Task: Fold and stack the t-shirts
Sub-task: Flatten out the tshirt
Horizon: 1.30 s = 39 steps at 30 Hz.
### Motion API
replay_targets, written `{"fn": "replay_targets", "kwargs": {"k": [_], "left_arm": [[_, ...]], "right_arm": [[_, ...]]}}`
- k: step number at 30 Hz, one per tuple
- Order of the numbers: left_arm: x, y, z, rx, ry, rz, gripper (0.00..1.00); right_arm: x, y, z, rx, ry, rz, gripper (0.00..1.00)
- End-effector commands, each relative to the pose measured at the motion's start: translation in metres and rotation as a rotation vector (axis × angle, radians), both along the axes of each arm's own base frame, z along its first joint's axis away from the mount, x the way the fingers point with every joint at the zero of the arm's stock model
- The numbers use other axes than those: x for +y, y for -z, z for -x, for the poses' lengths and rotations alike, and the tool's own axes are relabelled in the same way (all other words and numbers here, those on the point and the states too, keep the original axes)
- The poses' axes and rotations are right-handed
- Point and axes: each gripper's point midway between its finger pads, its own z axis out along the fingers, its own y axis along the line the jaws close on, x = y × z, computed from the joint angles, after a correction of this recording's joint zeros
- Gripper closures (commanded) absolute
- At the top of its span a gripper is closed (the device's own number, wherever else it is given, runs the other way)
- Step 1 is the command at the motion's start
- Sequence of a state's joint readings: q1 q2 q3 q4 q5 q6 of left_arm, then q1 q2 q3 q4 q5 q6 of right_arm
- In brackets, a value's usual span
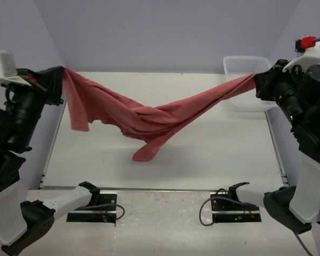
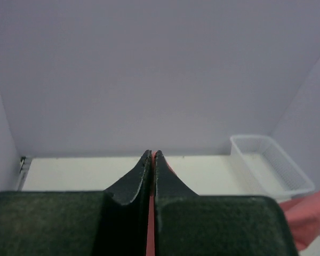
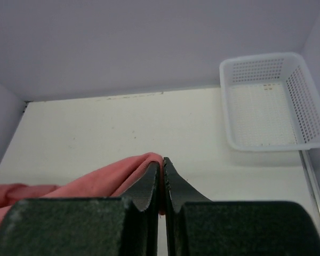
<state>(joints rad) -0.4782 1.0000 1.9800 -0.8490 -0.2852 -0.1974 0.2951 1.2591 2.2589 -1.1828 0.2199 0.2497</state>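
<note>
1. Pale lilac walls (image 1: 160, 32) close off the back and both sides of the cell, and a cream desk (image 1: 213, 160) fills the middle of the overhead view.
2. One brick-red t-shirt (image 1: 149, 120) is strung above the desk between the two arms like a hammock. It is twisted at its middle, and a loose tail droops toward the desk's centre; I cannot tell whether that tail touches. Holding it aloft by two ends looks meant to let the cloth hang open before it is laid flat. Judging by the twist, it has not spread yet and folding has not begun. No other shirt or stack shows.
3. Raised over the desk's left edge, the left hand (image 1: 61, 80) is pinched tight on the shirt's left end. Its wrist camera shows a red sliver between the closed fingers (image 2: 170, 181).
4. The right hand (image 1: 257, 84) is clamped the same way on the opposite end, high over the far right corner, with cloth bunching out to the left of its fingers (image 3: 144, 186).
5. A white mesh basket (image 1: 245, 66) sits at the desk's far right corner, behind the right hand.
6. A small red clip (image 1: 308, 41) tops the right arm. No brand, label or writing is readable anywhere.
</note>
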Motion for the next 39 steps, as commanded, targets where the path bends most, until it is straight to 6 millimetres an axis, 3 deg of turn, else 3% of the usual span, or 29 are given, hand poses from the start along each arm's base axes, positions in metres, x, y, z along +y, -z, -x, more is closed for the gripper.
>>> {"fn": "replay_targets", "kwargs": {"k": [1, 4, 5, 8, 9, 11, 15, 17, 20, 23, 24, 26, 27, 29, 31, 32, 33, 34, 35, 37, 38, 39], "left_arm": [[0.006, -0.045, 0.008, -0.100, -0.005, 0.028, 1.00], [0.003, -0.073, 0.034, -0.230, 0.074, 0.061, 1.00], [-0.003, -0.072, 0.034, -0.244, 0.102, 0.057, 1.00], [0.000, -0.090, 0.040, -0.301, 0.104, 0.078, 1.00], [-0.010, -0.080, 0.020, -0.238, 0.103, 0.053, 1.00], [-0.013, -0.081, 0.011, -0.216, 0.094, 0.049, 1.00], [-0.018, -0.050, -0.038, -0.083, -0.005, 0.010, 1.00], [-0.019, -0.041, -0.048, -0.056, -0.028, 0.004, 1.00], [-0.017, -0.045, -0.048, -0.096, -0.035, 0.007, 1.00], [-0.016, -0.045, -0.066, -0.083, -0.089, -0.019, 1.00], [-0.027, -0.024, -0.091, -0.010, -0.099, -0.065, 1.00], [-0.036, -0.004, -0.117, 0.053, -0.113, -0.104, 1.00], [-0.046, 0.016, -0.140, 0.106, -0.116, -0.129, 1.00], [-0.055, 0.062, -0.181, 0.215, -0.110, -0.161, 1.00], [-0.056, 0.098, -0.210, 0.313, -0.096, -0.147, 1.00], [-0.045, 0.117, -0.226, 0.365, -0.110, -0.141, 1.00], [-0.046, 0.151, -0.249, 0.444, -0.113, -0.155, 1.00], [-0.042, 0.165, -0.261, 0.479, -0.127, -0.156, 1.00], [-0.038, 0.199, -0.281, 0.552, -0.149, -0.177, 1.00], [-0.035, 0.223, -0.301, 0.596, -0.155, -0.205, 1.00], [-0.032, 0.253, -0.319, 0.643, -0.170, -0.222, 1.00], [-0.033, 0.266, -0.328, 0.659, -0.165, -0.237, 1.00]], "right_arm": [[-0.007, -0.019, 0.027, -0.068, 0.003, -0.040, 1.00], [-0.009, -0.031, 0.049, -0.135, -0.019, -0.078, 1.00], [-0.014, -0.038, 0.063, -0.168, -0.017, -0.090, 1.00], [-0.016, -0.041, 0.074, -0.180, -0.026, -0.088, 1.00], [-0.016, -0.040, 0.076, -0.177, -0.029, -0.087, 1.00], [-0.012, -0.030, 0.076, -0.150, -0.050, -0.083, 1.00], [-0.002, -0.004, 0.071, -0.084, -0.088, -0.080, 1.00], [0.004, 0.008, 0.067, -0.068, -0.117, -0.076, 1.00], [0.003, 0.015, 0.070, -0.051, -0.120, -0.063, 1.00], [0.010, 0.038, 0.055, 0.032, -0.137, -0.030, 1.00], [0.017, 0.060, 0.042, 0.105, -0.141, -0.012, 1.00], [0.021, 0.086, 0.024, 0.179, -0.123, 0.009, 1.00], [0.026, 0.109, 0.011, 0.232, -0.120, 0.024, 1.00], [0.033, 0.134, -0.009, 0.282, -0.108, 0.025, 1.00], [0.040, 0.158, -0.029, 0.316, -0.102, 0.029, 1.00], [0.044, 0.174, -0.043, 0.362, -0.095, 0.044, 1.00], [0.047, 0.182, -0.053, 0.380, -0.090, 0.054, 1.00], [0.049, 0.201, -0.067, 0.435, -0.078, 0.081, 1.00], [0.050, 0.208, -0.074, 0.455, -0.068, 0.096, 1.00], [0.048, 0.217, -0.086, 0.485, -0.045, 0.120, 1.00], [0.049, 0.233, -0.098, 0.529, -0.027, 0.148, 1.00], [0.049, 0.234, -0.105, 0.540, -0.018, 0.158, 1.00]]}}
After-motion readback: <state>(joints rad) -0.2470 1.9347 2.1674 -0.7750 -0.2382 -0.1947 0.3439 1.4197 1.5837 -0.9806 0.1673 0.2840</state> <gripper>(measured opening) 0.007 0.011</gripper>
